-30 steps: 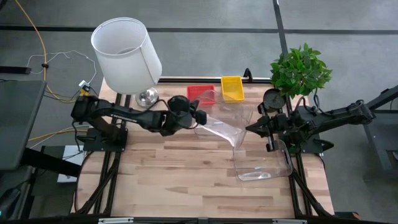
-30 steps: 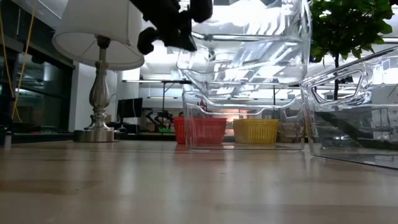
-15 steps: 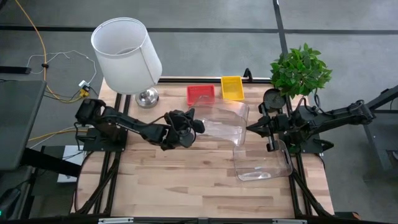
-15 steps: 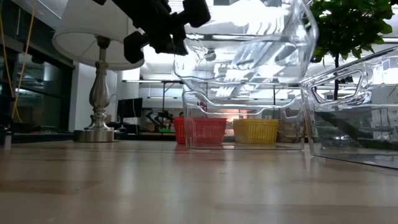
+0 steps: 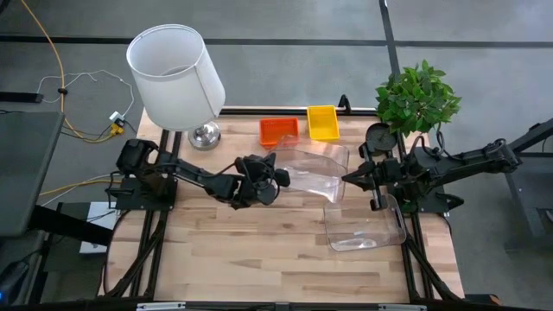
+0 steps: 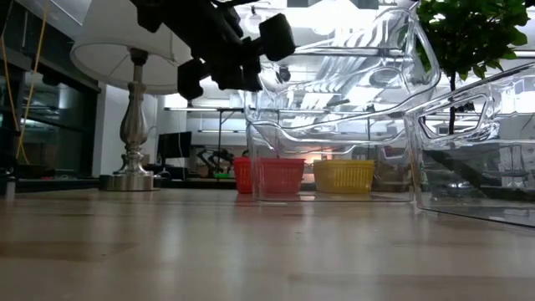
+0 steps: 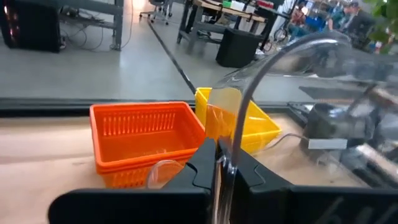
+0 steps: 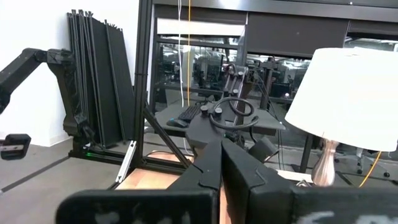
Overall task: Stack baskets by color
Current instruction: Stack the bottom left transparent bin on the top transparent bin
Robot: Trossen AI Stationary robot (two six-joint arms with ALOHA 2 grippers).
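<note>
My left gripper [image 5: 263,177] is shut on a clear tub [image 5: 313,168], which hangs in the air [image 6: 343,67] over a second clear tub [image 6: 330,171] standing on its base on the table. Behind them, at the far edge, a red-orange basket [image 5: 278,131] and a yellow basket [image 5: 323,122] stand side by side, also seen in the left wrist view as the red-orange basket [image 7: 146,134] and the yellow basket [image 7: 249,121]. A third clear tub [image 5: 363,223] lies at the right. My right gripper [image 5: 348,179] hovers shut above the table's right side, holding nothing. My left gripper pinches the clear tub's wall at its rim [image 7: 225,163] between the two fingers, at the tub's left end. The fingers come nearly level from the table's left. The tub is lifted clear and tilted, its right end [image 6: 415,33] higher.
A table lamp [image 5: 177,78] stands at the far left corner and a potted plant [image 5: 416,97] at the far right. Bare wood lies along the near half of the table [image 5: 259,259].
My left gripper has come down and toward the near edge with the clear tub. The tub has sunk closer to the tub beneath it and still overlaps the red-orange basket in the high view.
</note>
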